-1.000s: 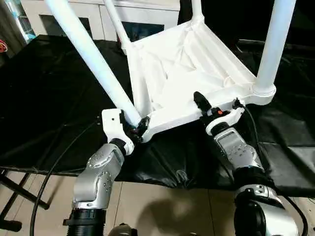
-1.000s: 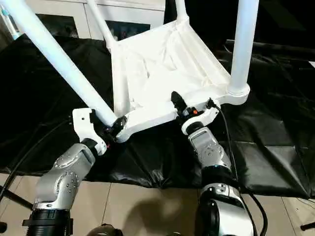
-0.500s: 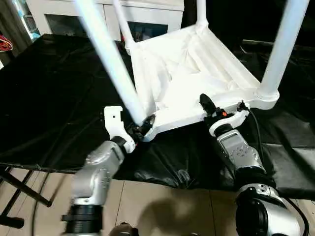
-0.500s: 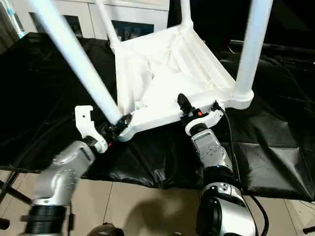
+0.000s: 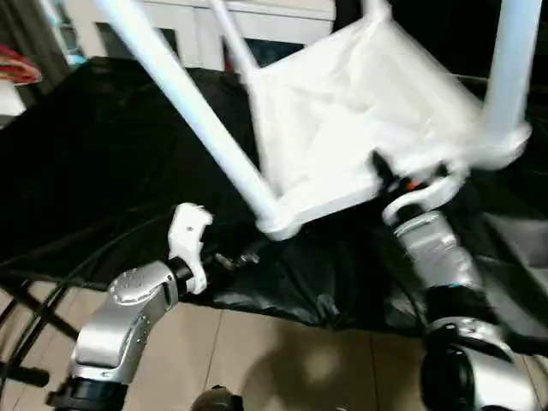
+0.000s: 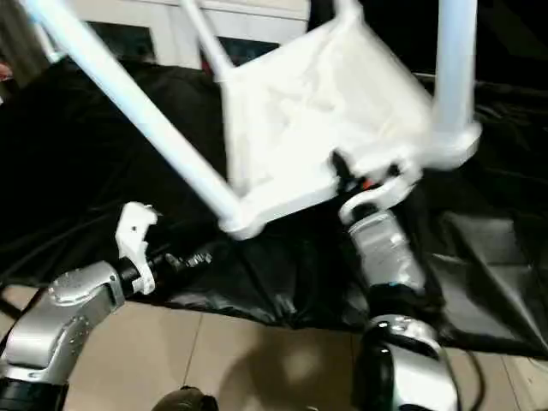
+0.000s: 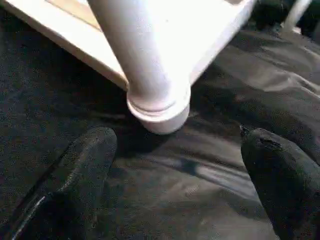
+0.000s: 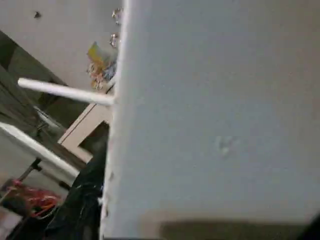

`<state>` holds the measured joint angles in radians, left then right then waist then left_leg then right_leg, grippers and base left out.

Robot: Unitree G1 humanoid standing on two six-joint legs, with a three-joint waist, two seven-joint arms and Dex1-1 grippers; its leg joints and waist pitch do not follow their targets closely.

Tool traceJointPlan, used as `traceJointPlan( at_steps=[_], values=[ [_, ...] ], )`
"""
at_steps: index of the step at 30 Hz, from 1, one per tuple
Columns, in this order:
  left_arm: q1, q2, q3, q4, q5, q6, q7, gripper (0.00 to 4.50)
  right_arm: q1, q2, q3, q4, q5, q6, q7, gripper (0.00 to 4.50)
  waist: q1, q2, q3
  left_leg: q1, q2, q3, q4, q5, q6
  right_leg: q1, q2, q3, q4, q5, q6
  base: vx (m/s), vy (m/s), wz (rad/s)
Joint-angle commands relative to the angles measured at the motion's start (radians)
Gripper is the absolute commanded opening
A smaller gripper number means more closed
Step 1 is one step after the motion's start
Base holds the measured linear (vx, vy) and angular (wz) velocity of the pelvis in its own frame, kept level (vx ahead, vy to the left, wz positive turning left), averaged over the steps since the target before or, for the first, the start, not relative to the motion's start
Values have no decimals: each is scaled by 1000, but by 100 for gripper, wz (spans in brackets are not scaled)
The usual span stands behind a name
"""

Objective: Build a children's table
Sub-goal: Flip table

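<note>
Tipping is the main risk: the children's table (image 5: 342,128) lies upside down near the front edge of the black-covered table (image 5: 103,163), legs up, steadied only by the right claw (image 5: 396,180) grasping its near rim. The left claw (image 7: 175,170) hangs released, fingers (image 7: 85,170) spread before the corner socket (image 7: 160,107) without touching it. Should that one-sided grip slip or push unevenly, I judge the near leg (image 5: 197,120) could swing and drag everything off the edge.

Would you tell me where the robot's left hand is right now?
The left hand hangs open at lower left of the head views, just off the children's table, apart from its near corner socket, over the black cover.
</note>
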<state>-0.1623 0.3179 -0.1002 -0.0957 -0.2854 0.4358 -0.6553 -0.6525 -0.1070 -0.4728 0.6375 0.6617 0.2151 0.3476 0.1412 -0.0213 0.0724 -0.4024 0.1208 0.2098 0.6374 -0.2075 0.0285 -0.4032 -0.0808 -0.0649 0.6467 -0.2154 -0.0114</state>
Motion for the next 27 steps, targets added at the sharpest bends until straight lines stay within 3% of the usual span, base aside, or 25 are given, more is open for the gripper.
traceJointPlan(
  at_steps=[1, 5, 8, 9, 16, 18, 21, 22, 26, 27],
  values=[
    [-11, 1, -10, -45, 14, -21, 1, 450, -3, -58, 16, -124, -51, -53, -14, 207, -9, -9, -81, 42, 115, -49, -88, -35, 13, 40, -98, 58, -59, -4, -243, 0, 0, 0],
    [-40, 19, -33, -118, -3, -12, -43, 450, 23, -99, 49, -187, -129, -29, -85, 207, -7, -8, -81, 43, 114, -47, -87, -35, 8, 37, -96, 58, -60, -12, -228, 0, 0, 0],
    [-63, 52, -68, -167, -16, 11, -97, 450, 36, -132, 83, -226, -191, -15, -124, 207, -6, 3, -78, 47, 110, -46, -89, -63, -11, 32, -92, 58, -64, -44, -215, 0, 0, 0],
    [-66, 54, -71, -170, -15, 11, -99, 450, 37, -134, 86, -231, -196, -14, -127, 207, -8, -2, -78, 44, 109, -47, -91, -75, -21, 36, -93, 59, -67, -53, -210, 0, 0, 0],
    [-137, 66, -74, -210, -9, 8, -104, 450, 55, -196, 171, -334, -314, 34, -209, 207, -13, 0, -77, 43, 109, -50, -95, -116, -54, 38, -91, 61, -72, -80, -194, 0, 0, 0],
    [-172, 56, -60, -205, 1, -32, -96, 450, 52, -210, 193, -357, -351, 48, -238, 207, -15, -7, -76, 40, 108, -50, -95, -124, -55, 41, -91, 62, -74, -95, -189, 0, 0, 0],
    [-226, 34, -34, -191, 29, -105, -57, 450, 47, -221, 208, -374, -395, 65, -281, 206, -14, -7, -75, 43, 110, -51, -95, -132, -61, 39, -92, 63, -78, -112, -181, 0, 0, 0],
    [-261, 23, -20, -174, 53, -151, -24, 450, 42, -225, 215, -375, -409, 67, -290, 206, -15, -13, -75, 43, 110, -50, -94, -134, -59, 39, -93, 63, -77, -109, -180, 0, 0, 0],
    [-377, 9, 10, -137, 120, -274, 54, 450, 27, -234, 240, -374, -437, 81, -312, 203, -13, -12, -77, 50, 110, -50, -94, -147, -64, 35, -90, 63, -79, -115, -170, 0, 0, 0],
    [-393, 13, 11, -136, 126, -295, 51, 450, 24, -236, 246, -372, -441, 81, -313, 203, -14, -17, -77, 42, 111, -54, -96, -134, -61, 41, -93, 62, -76, -100, -166, 0, 0, 0]
  ],
)
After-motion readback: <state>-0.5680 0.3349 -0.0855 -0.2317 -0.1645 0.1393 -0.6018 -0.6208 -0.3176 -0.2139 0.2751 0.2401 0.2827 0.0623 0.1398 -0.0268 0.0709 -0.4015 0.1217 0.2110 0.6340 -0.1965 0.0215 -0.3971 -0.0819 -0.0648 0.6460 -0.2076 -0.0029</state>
